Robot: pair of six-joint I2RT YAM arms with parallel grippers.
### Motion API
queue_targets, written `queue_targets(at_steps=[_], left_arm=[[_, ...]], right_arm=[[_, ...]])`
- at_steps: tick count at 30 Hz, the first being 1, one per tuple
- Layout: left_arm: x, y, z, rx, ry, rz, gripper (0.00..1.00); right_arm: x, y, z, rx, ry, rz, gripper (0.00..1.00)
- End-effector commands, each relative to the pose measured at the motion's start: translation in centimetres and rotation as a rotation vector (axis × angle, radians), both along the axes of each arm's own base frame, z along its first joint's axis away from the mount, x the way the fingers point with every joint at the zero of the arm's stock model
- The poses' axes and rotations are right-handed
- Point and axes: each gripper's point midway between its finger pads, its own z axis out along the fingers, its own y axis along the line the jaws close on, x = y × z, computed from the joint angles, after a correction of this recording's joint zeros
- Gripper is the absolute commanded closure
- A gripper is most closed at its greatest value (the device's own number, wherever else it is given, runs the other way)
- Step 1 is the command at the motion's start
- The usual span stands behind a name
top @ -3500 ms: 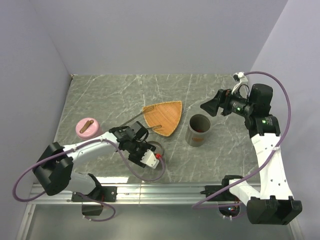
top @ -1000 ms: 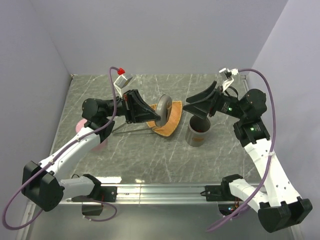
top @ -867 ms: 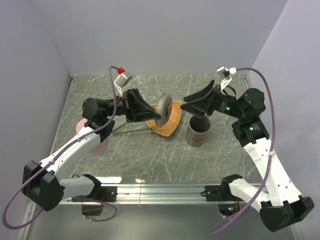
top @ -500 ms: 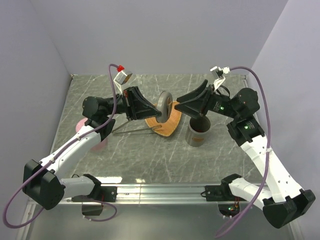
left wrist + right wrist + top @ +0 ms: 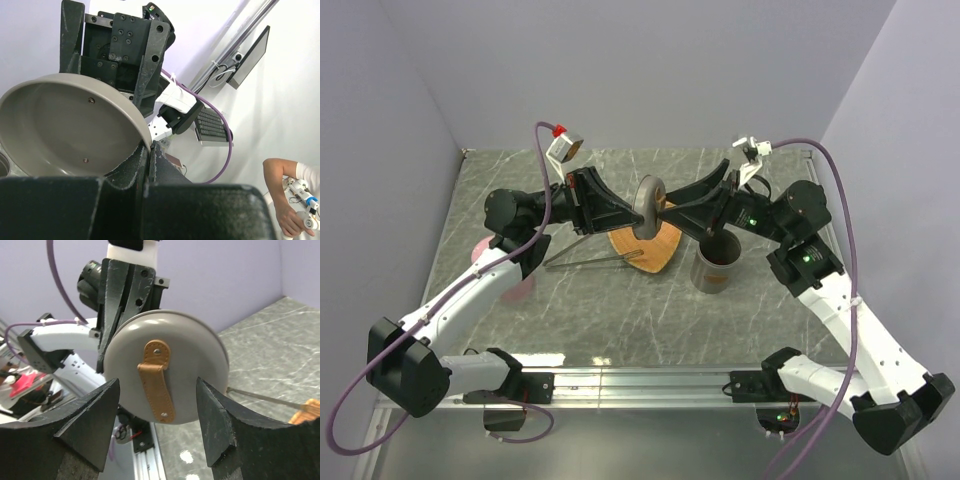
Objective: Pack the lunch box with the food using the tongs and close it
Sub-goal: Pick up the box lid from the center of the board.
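Grey marbled table [image 5: 570, 310] fills the floor of a booth with pale lilac walls [image 5: 650, 70]. Right of centre on it stands the lunch box [image 5: 716, 275], a grey upright cylinder with its mouth open. Something dark reddish-brown shows inside, too small to tell apart as food pieces.

Its lid [image 5: 648, 205] is off and up in the air, left of the box and above the far part of the orange plate [image 5: 658, 250]. It is a round grey disc turned on edge, with a tan leather strap [image 5: 156, 380] riveted across its outer face.

The left gripper [image 5: 148, 155] reaches in from the left and has its fingers pressed together on the lid's rim, the hollow inner face turned toward its own camera. The right gripper [image 5: 157, 385] comes from the right with its jaws spread. The strapped face sits squarely between the two fingers in its wrist view, but whether they touch the lid cannot be told.

The plate lies just left of the box. The tongs [image 5: 588, 262] lie with their tips on the plate's left side, their narrow V pointing left, with neither gripper on them.

Further left, a sliver of a pink round object [image 5: 480, 250] shows beside the left arm. Past the booth, the left wrist view catches a screen [image 5: 252, 57] on a pole and a person's forearm [image 5: 280, 172].
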Motion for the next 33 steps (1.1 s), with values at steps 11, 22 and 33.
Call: queue_targets(at_steps=[11,22,33], left_arm=[[0.0,0.3,2.7,-0.071,-0.038,0.024,1.00],[0.2,-0.2,2.3,-0.068,-0.026,0.015,1.00],[0.0,-0.1,2.9,-0.082,-0.045,0.015,1.00]], right_arm=[[1.1,0.7,2.6,0.042,-0.103,-0.070,0.35],[1.1,1.3,3.3,0.067,-0.104,-0.060,0.50],[0.8,1.5,2.2,0.063,-0.077,-0.036,0.73]])
